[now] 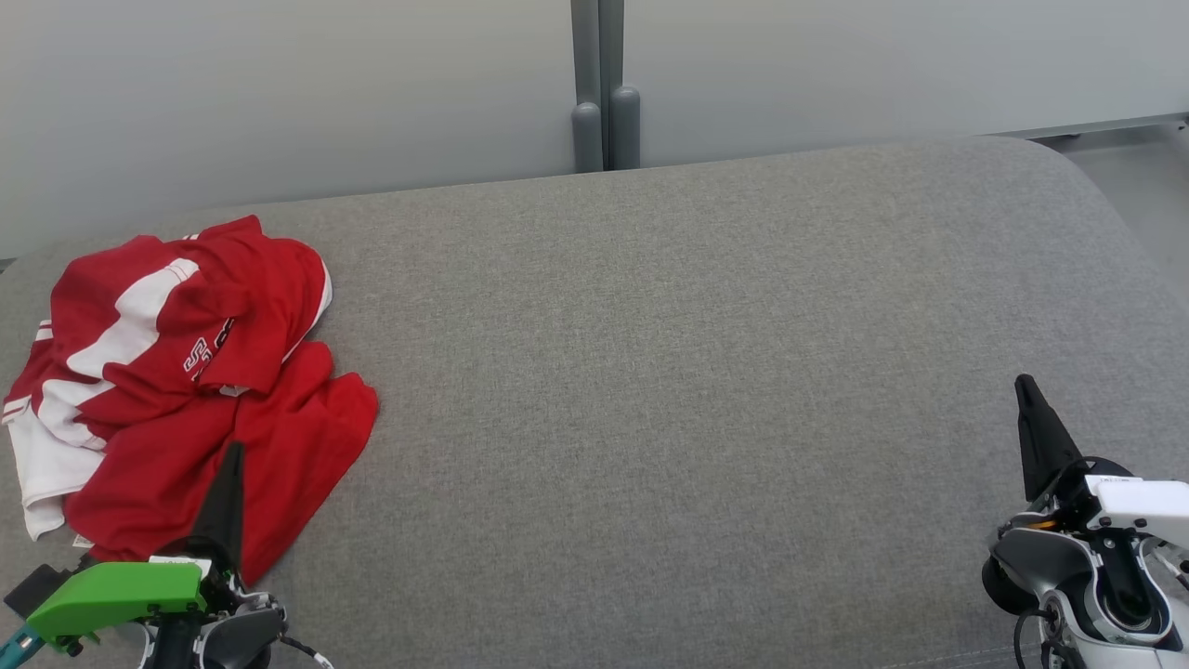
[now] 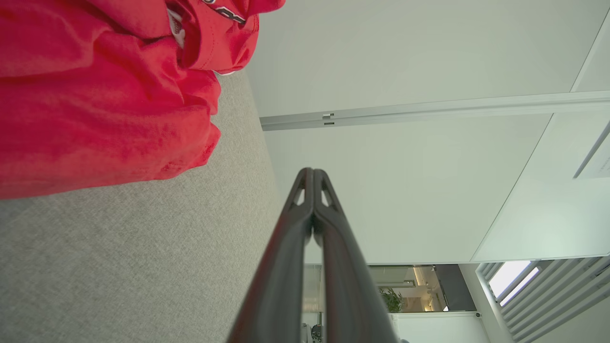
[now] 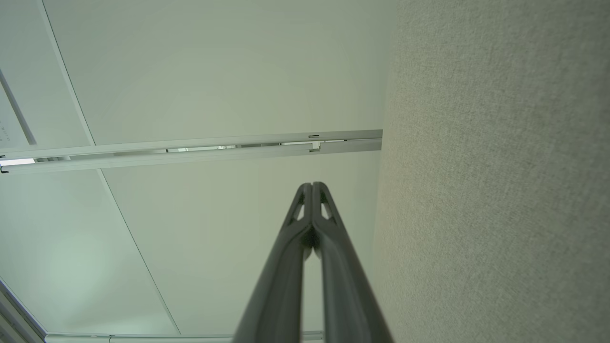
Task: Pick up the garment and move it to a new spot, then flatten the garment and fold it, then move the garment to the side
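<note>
Lying crumpled, red-and-white garment, grey cushion

garment heaped left, couch bare rightward

So the right end effector comes up from the bottom middle with both dark fingers pressed together, tips touching and nothing pinched between them. The whole right side is the grey fabric bench, running up like a wall from this angle. Left of it are pale wall panels, with a metal rail crossing just above the fingertips.
</note>
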`<state>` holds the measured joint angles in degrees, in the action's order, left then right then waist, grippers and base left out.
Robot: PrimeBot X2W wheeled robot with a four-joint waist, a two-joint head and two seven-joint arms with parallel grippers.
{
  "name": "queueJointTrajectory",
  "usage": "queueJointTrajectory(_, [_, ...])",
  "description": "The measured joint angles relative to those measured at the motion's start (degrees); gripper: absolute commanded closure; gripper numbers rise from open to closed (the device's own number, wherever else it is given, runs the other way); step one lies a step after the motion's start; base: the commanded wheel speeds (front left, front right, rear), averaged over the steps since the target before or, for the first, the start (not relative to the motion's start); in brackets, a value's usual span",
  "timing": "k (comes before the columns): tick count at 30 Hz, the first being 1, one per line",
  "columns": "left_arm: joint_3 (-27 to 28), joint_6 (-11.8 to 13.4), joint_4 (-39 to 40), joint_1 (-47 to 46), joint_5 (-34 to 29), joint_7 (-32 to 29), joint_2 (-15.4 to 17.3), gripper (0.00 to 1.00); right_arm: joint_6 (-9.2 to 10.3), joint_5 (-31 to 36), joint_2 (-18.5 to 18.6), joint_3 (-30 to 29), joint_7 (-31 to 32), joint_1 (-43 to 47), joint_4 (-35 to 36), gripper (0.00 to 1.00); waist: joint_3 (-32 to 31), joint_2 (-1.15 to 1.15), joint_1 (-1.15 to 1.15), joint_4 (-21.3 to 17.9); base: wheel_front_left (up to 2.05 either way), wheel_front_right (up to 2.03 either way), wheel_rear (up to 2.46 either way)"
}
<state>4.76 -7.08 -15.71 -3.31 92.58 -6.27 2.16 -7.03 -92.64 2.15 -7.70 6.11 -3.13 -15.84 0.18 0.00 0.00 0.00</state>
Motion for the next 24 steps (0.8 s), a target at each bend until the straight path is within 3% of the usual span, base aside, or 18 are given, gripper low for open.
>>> queueJointTrajectory(12, [0.00,0.00,0.00,0.00,0.00,0.00,0.00,1.00,0.00,0.00,0.00,0.00,0.00,0.00,0.00,1.00,0.00,0.00,0.00,0.00,0.00,0.00,0.00])
queueJointTrajectory(13, [-0.01,0.01,-0.16,0.05,0.00,0.00,-0.02,0.00,0.01,0.00,-0.07,0.01,0.00,0.08,-0.15,0.00,0.00,0.00,0.00,0.00,0.00,0.00,0.00])
queueJointTrajectory(24, [-1.34,0.05,-2.14,2.19,0.00,0.57,-0.88,0.00,0.08,0.47,-1.04,0.33,-0.58,2.48,-1.64,0.00,0.00,0.00,0.00,0.04,0.00,0.00,0.00])
